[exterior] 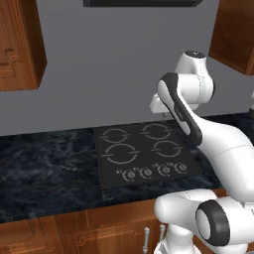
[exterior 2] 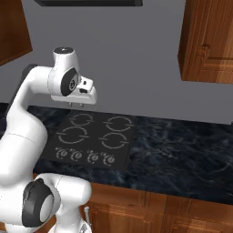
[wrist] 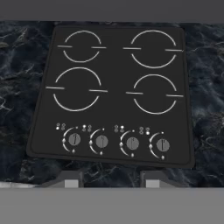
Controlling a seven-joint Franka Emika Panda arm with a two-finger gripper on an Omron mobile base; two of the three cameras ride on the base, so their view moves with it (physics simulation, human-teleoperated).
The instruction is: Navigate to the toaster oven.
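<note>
- Hand view looks straight down on a flat black cooktop (wrist: 116,94) with four ring burners and a row of four knobs (wrist: 117,143). That is not the thing the robot is meant to find.
- The toaster oven is nowhere that I can see from here. I see the dark stone counter (exterior: 44,168), a grey wall, and brown wood cabinets (exterior 2: 207,41) up high and down low.
- The robot could stop here and take the cooktop for the goal. Both have knobs, so a mix-up is easy.
- It could also drive the wrong way, as nothing here tells me which side the toaster oven is on.
- The arm is bent up high, with the gripper (exterior 2: 78,104) hanging over the cooktop. If the base rolls sideways like this, the arm may bump a high cabinet (exterior: 233,34) near it.
- The jaws hold nothing. The two tips (wrist: 70,179) stand well apart at the bottom of the hand view, so they look open.
</note>
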